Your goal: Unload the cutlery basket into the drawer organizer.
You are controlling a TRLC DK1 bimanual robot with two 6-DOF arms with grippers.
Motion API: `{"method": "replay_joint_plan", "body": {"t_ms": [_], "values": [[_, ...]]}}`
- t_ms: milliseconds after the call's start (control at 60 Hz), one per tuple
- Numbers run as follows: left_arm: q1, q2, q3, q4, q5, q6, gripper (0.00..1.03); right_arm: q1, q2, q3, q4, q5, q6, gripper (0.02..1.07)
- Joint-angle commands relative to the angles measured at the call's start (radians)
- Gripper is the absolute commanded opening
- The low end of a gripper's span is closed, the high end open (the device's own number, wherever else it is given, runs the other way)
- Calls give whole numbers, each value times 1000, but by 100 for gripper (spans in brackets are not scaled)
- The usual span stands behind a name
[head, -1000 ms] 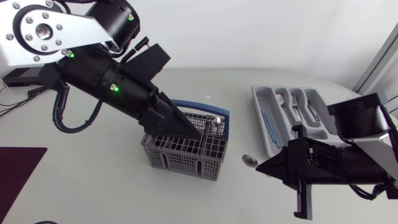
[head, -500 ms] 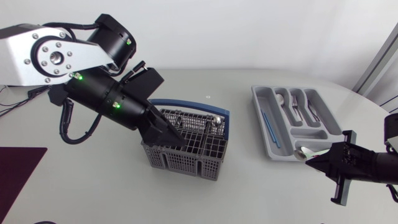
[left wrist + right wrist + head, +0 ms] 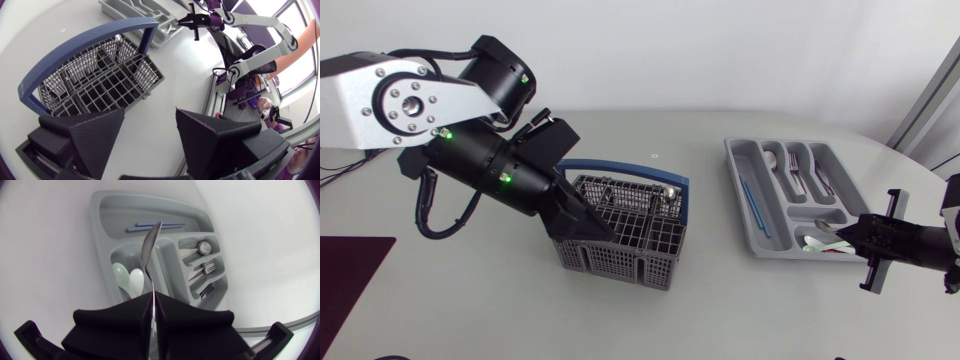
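Note:
The grey cutlery basket (image 3: 625,240) with a blue handle (image 3: 620,170) stands mid-table; one metal utensil (image 3: 670,192) stands in its far right corner. My left gripper (image 3: 605,235) is open at the basket's near left corner; the left wrist view shows its fingers (image 3: 95,135) wide apart with the basket (image 3: 100,75) ahead. My right gripper (image 3: 845,233) is shut on a metal spoon (image 3: 820,228) over the near end of the grey organizer (image 3: 750,180). In the right wrist view the spoon (image 3: 150,245) sticks out from the gripper (image 3: 152,305) above the organizer (image 3: 150,205).
The organizer holds white spoons (image 3: 130,277), two blue sticks (image 3: 150,226) and several forks and knives (image 3: 205,267). A dark mat (image 3: 345,280) lies at the table's left edge. The table's right edge runs close to the organizer.
My right gripper carried the spoon from beside the basket to the organizer's near end. The left arm drew back a little from the basket's middle towards its left corner.

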Motion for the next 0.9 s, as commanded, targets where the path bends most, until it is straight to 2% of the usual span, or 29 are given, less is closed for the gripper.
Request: {"method": "replay_joint_plan", "body": {"t_ms": [0, 183, 367, 450, 500, 600, 733, 783, 883], "values": [[10, -22, -28, 3, -1, 26, 87, -4, 62, 2, 66, 30, -47, 8], [23, -23, -41, 3, -3, 31, 87, 3, 129, -32, 197, 85, -80, 8], [26, -26, -47, 3, -4, 31, 87, 28, 172, -53, 243, 119, -83, 10], [27, -28, -53, 3, -4, 31, 87, 35, 183, -72, 279, 125, -80, 26], [27, -30, -54, 3, -4, 31, 87, 37, 186, -78, 290, 128, -79, 32], [27, -31, -60, 3, -9, 31, 87, 37, 177, -86, 292, 128, -74, 58], [27, -34, -65, 3, -12, 31, 87, 39, 118, -93, 283, 128, -33, 81], [27, -33, -67, 6, -17, 31, 87, 51, 62, -90, 244, 128, 18, 90], [29, -31, -73, 23, -24, 25, 87, 118, -119, -89, 32, 105, 124, 98]]}}
